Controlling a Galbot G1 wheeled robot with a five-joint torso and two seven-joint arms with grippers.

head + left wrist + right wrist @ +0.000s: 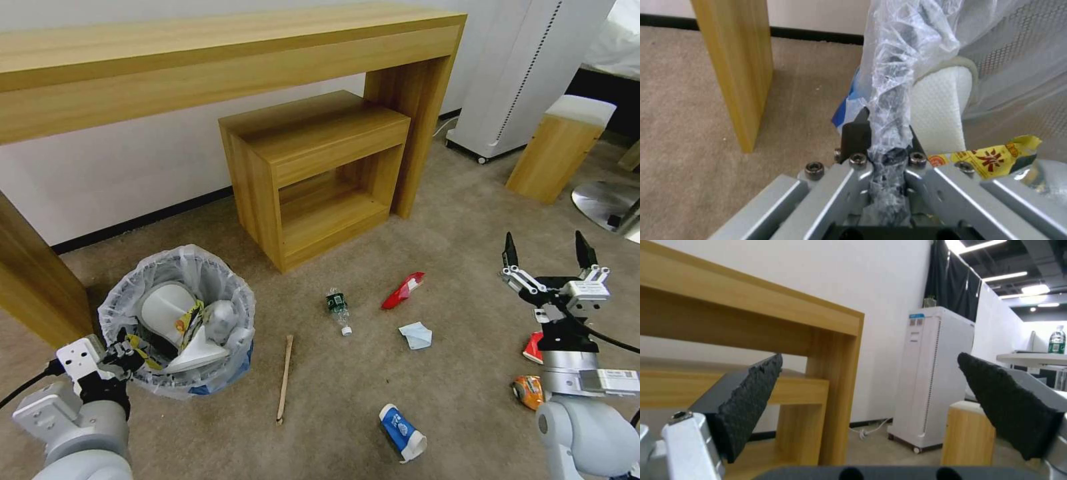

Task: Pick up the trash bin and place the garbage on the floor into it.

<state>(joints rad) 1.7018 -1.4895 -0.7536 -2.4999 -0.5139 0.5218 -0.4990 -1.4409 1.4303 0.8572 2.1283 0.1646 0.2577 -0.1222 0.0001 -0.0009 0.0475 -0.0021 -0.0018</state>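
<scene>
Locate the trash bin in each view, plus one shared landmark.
Head view: trash bin lower left on the carpet, left gripper clamped on its near rim.
Left wrist view: bin's bag-covered rim runs up the centre, pinched between the fingers.
Right wrist view: not in it.
Shared landmark: wooden desk.

Red packet (533, 347), orange packet (528, 391) — half hidden behind right arm; bottle (338, 309) label unreadable.

Trash bin (179, 320) left on floor (467, 220); stick (285, 379), bottle (338, 310) right.
</scene>
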